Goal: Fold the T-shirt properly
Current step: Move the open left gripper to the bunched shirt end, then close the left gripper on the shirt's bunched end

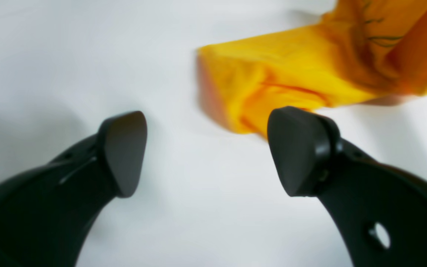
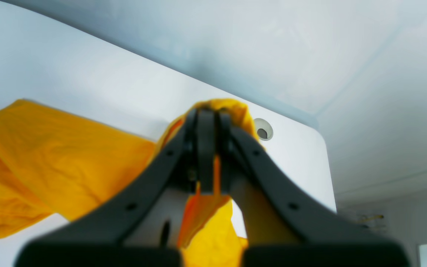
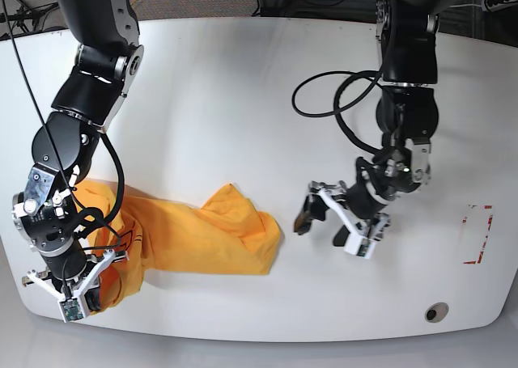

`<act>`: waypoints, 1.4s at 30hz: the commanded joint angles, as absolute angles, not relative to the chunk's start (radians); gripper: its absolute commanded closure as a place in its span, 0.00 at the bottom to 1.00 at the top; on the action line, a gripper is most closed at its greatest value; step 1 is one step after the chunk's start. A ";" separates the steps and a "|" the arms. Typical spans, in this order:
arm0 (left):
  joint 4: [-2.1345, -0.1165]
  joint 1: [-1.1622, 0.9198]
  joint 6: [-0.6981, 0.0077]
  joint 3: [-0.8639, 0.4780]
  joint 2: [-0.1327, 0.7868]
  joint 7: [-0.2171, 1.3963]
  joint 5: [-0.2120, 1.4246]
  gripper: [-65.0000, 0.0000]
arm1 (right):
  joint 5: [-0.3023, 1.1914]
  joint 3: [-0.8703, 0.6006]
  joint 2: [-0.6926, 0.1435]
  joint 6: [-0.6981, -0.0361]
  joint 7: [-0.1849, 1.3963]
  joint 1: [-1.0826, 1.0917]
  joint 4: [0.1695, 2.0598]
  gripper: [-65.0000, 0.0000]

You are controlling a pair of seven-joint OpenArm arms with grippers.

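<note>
A: Starting at the left of the base view, what is there?

B: The right hand (image 3: pixel 81 291), low at the near-left edge of the white bench (image 3: pixel 243 77). Its arm comes down from the top-left corner, bent at the elbow, wrist pointing toward the bench's front.

A: And its grip?

B: In its wrist view the fingers are pressed together with orange-yellow cloth pinched between them, so the right hand (image 2: pixel 206 155) has hold of the T-shirt (image 2: pixel 61 163).

A: Where does the T-shirt lie?

B: The T-shirt (image 3: pixel 202 234) is bunched on the bench's left half, stretching rightward from that hand to a rumpled end near the middle.

A: Further right?

B: The left hand (image 3: pixel 340 222), just beside that end, not touching. Its fingers are spread wide and hold nothing; its arm hangs from the top right, with a looped black cable (image 3: pixel 340 101).
</note>
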State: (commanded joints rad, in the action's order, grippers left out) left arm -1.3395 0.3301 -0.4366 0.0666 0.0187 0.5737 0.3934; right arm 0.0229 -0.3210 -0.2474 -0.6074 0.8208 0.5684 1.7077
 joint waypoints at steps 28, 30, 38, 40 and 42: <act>-0.967 0.480 -0.334 0.158 -0.120 0.412 0.359 0.21 | 0.025 -0.323 -0.245 -0.612 0.833 0.555 1.712 1.00; -0.961 0.484 -0.331 0.153 -0.122 0.408 0.348 0.21 | 0.025 -0.322 -0.245 -0.614 0.835 0.553 1.711 1.00; -0.920 0.502 -0.326 0.150 -0.126 0.372 0.286 0.20 | 0.027 -0.321 -0.244 -0.610 0.835 0.545 1.714 1.00; -0.913 0.504 -0.326 0.154 -0.127 0.367 0.283 0.19 | 0.027 -0.321 -0.245 -0.611 0.835 0.544 1.716 1.00; -0.904 0.506 -0.326 0.159 -0.127 0.359 0.275 0.19 | 0.028 -0.323 -0.247 -0.611 0.834 0.542 1.718 1.00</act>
State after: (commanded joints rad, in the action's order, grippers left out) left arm -0.9045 0.5060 -0.3264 0.1589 -0.1266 0.3595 0.2746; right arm 0.0280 -0.3227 -0.2473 -0.6109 0.8339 0.5416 1.7176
